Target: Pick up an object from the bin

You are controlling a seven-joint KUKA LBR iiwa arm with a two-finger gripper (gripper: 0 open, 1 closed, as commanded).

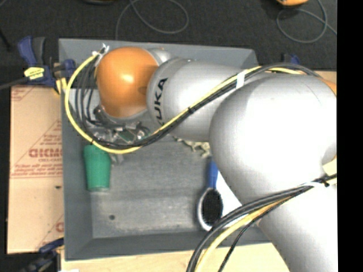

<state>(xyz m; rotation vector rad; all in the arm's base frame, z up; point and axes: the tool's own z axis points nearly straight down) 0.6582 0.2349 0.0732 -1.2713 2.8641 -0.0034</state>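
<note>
Start at the left. The green, tapered plastic cup (97, 168) rests on the floor just below and to the left of the jaws, apart from them. It is the nearest thing, so treat it as the likely pick.

The gripper (116, 132) hangs low near the left wall, under the orange domed wrist cover (122, 81), which hides the jaws. You cannot tell how they stand or whether they hold anything.

Well to the right of the jaws lies the blue-handled brush with black bristles (210, 203), partly under the arm.

The floor of the grey metal bin (147, 208) is flat and mostly bare, which leaves free room round the cup. The left wall limits any approach from that side.
</note>
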